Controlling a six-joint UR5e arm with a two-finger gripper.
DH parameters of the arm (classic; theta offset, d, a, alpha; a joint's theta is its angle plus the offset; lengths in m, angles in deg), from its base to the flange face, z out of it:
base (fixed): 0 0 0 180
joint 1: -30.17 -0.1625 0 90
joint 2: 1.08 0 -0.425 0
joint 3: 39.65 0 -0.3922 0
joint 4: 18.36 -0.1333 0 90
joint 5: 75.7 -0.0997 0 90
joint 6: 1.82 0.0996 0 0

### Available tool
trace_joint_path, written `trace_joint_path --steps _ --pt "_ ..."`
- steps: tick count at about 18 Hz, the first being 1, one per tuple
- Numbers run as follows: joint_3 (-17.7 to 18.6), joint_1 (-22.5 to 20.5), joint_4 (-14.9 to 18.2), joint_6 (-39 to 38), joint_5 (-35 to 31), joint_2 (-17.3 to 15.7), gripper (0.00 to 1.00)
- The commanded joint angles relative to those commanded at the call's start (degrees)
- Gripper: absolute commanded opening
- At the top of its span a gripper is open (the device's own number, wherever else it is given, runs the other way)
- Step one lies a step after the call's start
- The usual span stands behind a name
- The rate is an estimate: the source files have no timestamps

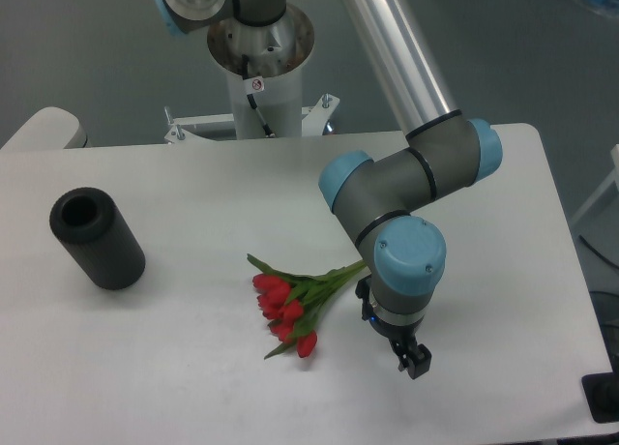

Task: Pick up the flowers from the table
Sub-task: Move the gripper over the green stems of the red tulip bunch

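Note:
The flowers [290,305] lie on the white table [174,368] near its middle: a small bunch of red tulip buds with green leaves. Their pale green stems run up and to the right and disappear behind my wrist. My gripper [413,361] points down at the table to the right of the buds, a short way apart from them. It is small, dark and seen from behind, so the gap between its fingers does not show. Nothing is visibly held in it.
A black cylinder [97,239] stands upright at the left of the table, its open end facing up. The arm's base column [259,87] stands at the far edge. The table's right edge [571,300] is some way to the right of my wrist.

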Motion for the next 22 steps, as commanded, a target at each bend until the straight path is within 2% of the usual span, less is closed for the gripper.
trace_joint_path --steps 3,8,13,17,22 --pt "0.8 0.1 0.0 0.0 0.1 -0.5 1.0" --pt "4.4 0.0 0.4 0.4 0.0 -3.2 1.0" --pt "9.4 -1.0 0.0 0.7 0.1 -5.5 1.0" --pt "15.5 -1.8 -1.6 1.0 0.4 -8.7 1.0" --pt "18.9 -1.8 -1.8 0.0 0.4 -9.4 1.0"
